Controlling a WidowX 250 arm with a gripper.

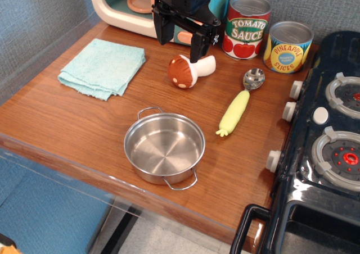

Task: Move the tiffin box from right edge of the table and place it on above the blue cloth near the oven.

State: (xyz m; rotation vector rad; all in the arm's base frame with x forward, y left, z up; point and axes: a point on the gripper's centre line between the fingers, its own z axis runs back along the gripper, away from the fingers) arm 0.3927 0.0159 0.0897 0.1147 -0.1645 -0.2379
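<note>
The tiffin box [164,148] was seen standing upright and empty on the counter [67,125], close to its near edge, with one wire handle turned toward the back and the other toward the front. The blue cloth [102,67] was laid flat well to the left and farther back, beside the oven [115,7]. The claw [179,45] was held above the counter in front of the oven, its fingers spread apart and nothing gripped between them; the box was not touched.

Several slips could be expected from here. The polished steel rim might slide out of the fingers if it were pinched off-centre, and the box could then be dropped or tipped. A descent begun too early could knock the toy mushroom [190,70] lying just under the claw. Being near the edge, the box could be pushed off by a glancing contact.
</note>
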